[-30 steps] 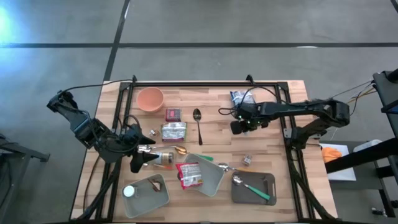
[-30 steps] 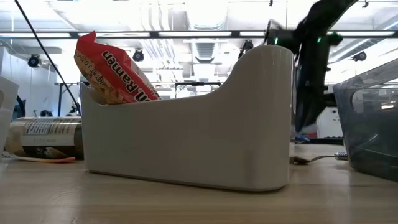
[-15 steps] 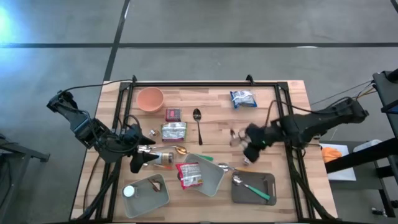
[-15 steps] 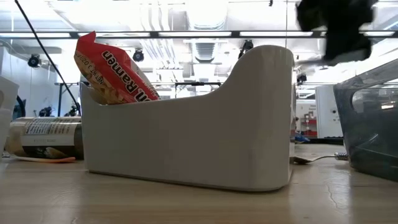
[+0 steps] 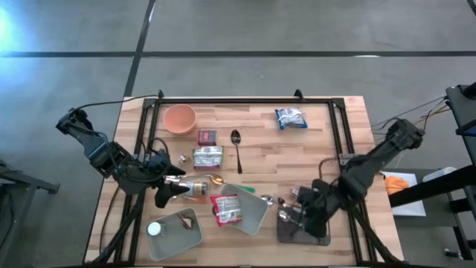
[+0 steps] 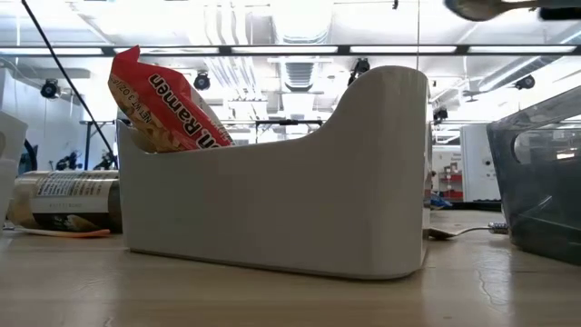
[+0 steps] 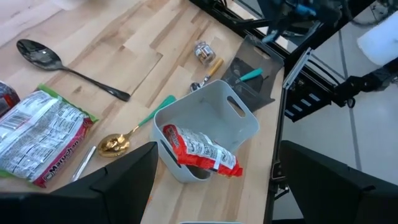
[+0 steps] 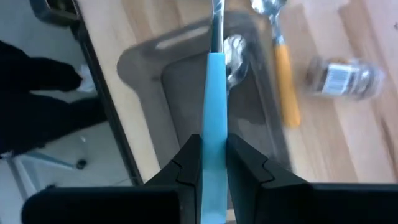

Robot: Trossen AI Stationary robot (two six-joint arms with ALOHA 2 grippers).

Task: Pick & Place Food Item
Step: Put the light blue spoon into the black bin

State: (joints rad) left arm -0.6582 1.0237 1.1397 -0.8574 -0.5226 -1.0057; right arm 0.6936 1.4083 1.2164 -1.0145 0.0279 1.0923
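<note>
My right gripper (image 5: 297, 217) hangs over the dark grey tray (image 5: 321, 217) near the table's front right. It is shut on a blue-handled utensil (image 8: 214, 93). My left gripper (image 5: 168, 192) stands open and holds nothing, over the table's left side. A red ramen packet (image 5: 227, 208) leans inside the white bin (image 5: 253, 216), also seen from the left wrist view as packet (image 7: 199, 149) in bin (image 7: 242, 121). A blue food packet (image 5: 290, 117) lies flat at the far right, and a green and red packet (image 5: 208, 156) lies mid-table. My right gripper pinches the utensil's blue handle (image 8: 215, 121) between its two fingers (image 8: 186, 163). The fingers come steeply from above and cross the handle, whose metal stem (image 8: 216, 25) sticks out beyond them. The utensil is lifted clear above the tray.
A spoon (image 8: 234, 50) lies in the grey tray; an orange-handled spoon (image 8: 283, 74) and a small jar (image 8: 341, 78) lie beside it. Also on the table are a pink bowl (image 5: 179, 117), a black spoon (image 5: 236, 145), a dark red packet (image 5: 207, 136) and a light tray (image 5: 178, 229).
My right gripper has swung from the far right part of the table, beside the blue packet, toward the near edge and now hangs over the grey tray. It has risen and turned on the way and stayed shut. The blue packet now shows fully.
</note>
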